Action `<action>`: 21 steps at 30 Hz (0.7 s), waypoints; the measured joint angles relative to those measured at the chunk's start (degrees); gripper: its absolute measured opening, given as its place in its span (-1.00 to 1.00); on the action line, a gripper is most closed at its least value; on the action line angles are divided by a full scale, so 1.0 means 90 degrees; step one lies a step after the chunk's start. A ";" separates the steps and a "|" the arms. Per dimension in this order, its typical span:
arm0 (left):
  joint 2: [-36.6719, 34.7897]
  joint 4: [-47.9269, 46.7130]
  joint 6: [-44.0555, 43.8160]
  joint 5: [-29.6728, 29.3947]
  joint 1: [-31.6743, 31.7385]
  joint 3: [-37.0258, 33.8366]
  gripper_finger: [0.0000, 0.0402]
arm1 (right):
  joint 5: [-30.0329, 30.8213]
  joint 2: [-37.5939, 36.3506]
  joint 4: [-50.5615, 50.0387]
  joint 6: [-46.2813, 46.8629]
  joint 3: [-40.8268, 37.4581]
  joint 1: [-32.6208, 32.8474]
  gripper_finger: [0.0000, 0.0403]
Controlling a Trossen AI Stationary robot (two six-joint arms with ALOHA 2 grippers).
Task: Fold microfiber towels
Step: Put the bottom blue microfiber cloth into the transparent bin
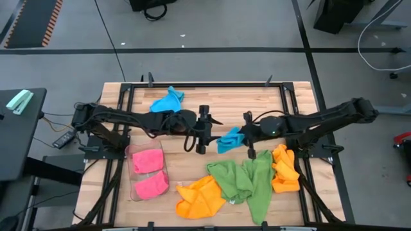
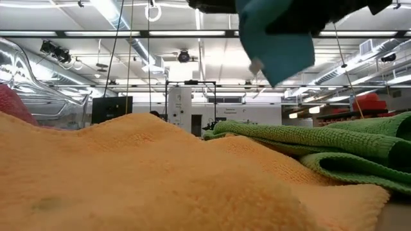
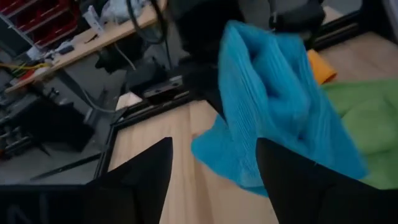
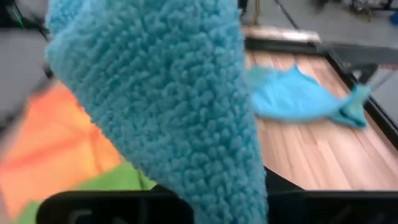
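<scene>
I am holding a sky-blue towel [image 1: 229,139] in the air over the middle of the table [image 1: 302,96], pinched in my right gripper [image 1: 244,133], whose fingers are clamped together on the cloth's upper edge. In the right wrist view the cloth hangs straight down in front of the camera, tapering to a point, so its long axis runs vertically.

My left gripper [image 1: 204,131] sits just to the left of the hanging towel, level with it, its two dark fingers [image 3: 146,180] spread apart and holding nothing. In the left wrist view the blue cloth fills the space directly ahead, between and beyond those open fingers. So the towel lies to the right of the left gripper, close but, as far as I can tell, not yet touched.

I judge the coming move is for the left gripper to reach right and catch a free lower corner.

A second blue towel [image 1: 167,100] lies at the far side; green [image 1: 244,183] and orange [image 1: 200,197] towels are heaped near, and pink towels [image 1: 149,173] lie in a clear tray [image 1: 131,168] at near left.
</scene>
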 joint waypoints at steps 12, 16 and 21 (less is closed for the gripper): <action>-0.0446 0.0354 -0.0352 0.0188 0.0003 0.0000 0.29 | -0.0515 -0.1449 0.0703 0.2240 0.0005 -0.0465 -0.80; -0.0467 0.0602 -0.0674 0.0323 0.0084 -0.0004 0.29 | -0.0654 -0.1685 0.0806 0.2221 0.0005 -0.0495 -0.80; -0.0467 0.1228 -0.1634 0.0502 0.0241 -0.0002 0.37 | -0.0278 -0.1641 0.1062 0.2129 0.0007 -0.0493 -0.80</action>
